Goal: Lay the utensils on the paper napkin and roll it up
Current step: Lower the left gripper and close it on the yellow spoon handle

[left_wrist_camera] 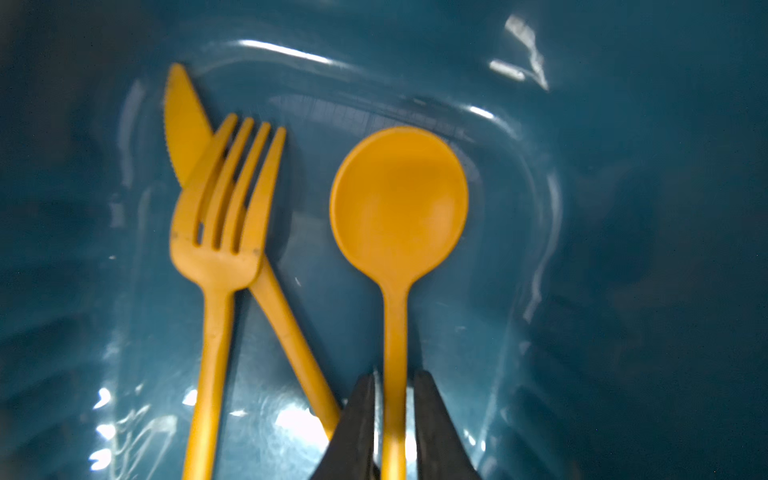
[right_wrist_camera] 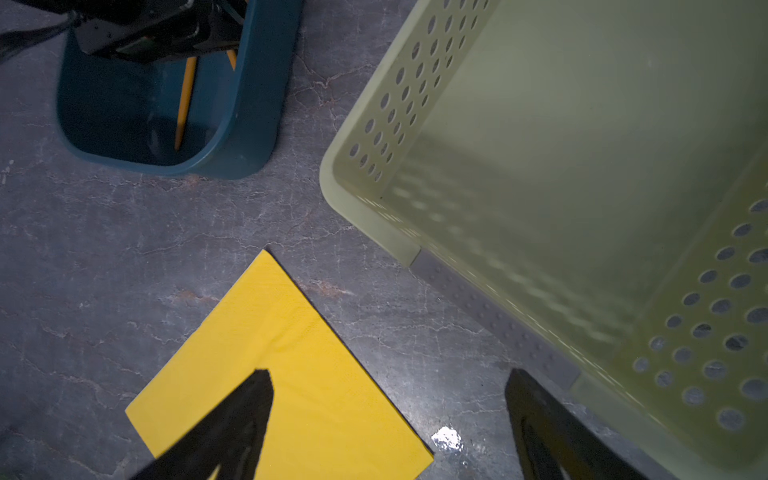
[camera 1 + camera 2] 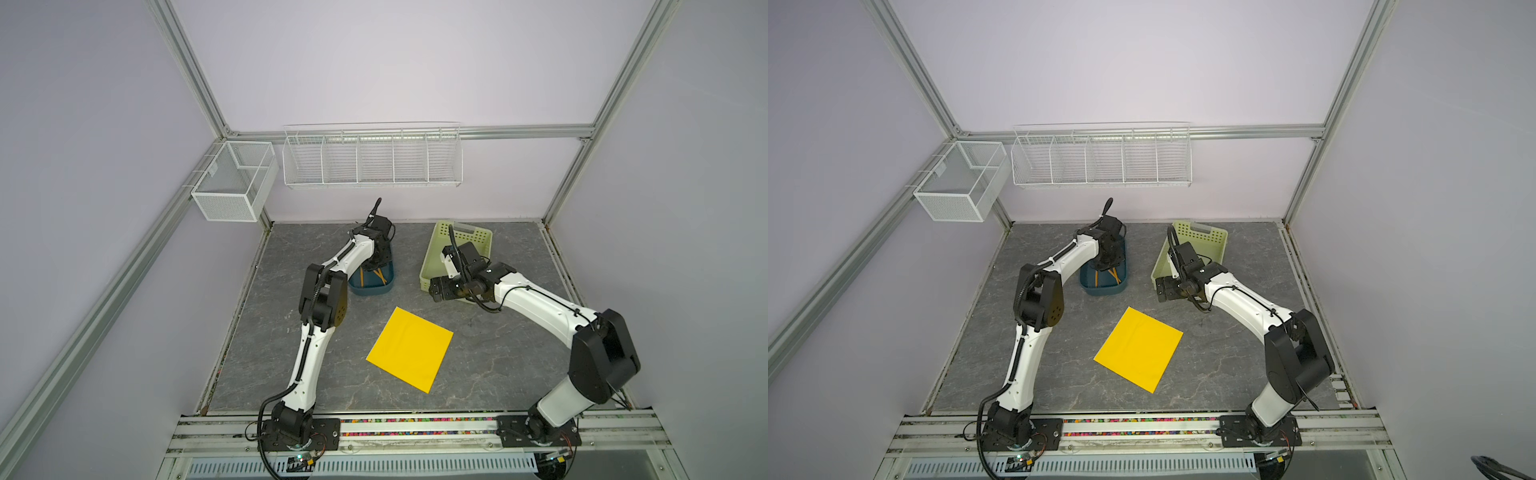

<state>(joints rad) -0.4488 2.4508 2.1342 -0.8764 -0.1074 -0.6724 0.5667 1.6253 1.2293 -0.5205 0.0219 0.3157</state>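
Grey marbled tabletop [image 3: 478,365] — on it a dark blue bin [image 3: 370,287] holds the orange spoon [image 1: 399,199], fork [image 1: 224,199] lying across knife [image 1: 183,120] beside it. My left gripper [image 1: 395,376] stands narrow astride the spoon's handle; gripping or not, I cannot tell. Nearby the yellow napkin [image 3: 409,349] lies flat — my right gripper [image 2: 388,374] hovers wide beside the pale green basket [image 2: 399,108].

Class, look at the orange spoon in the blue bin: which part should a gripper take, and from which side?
Take the spoon by its slim straight handle, from above, fingers either side. The round bowl is likely too wide to pinch. The knife slants close to it, so that gap is tight.
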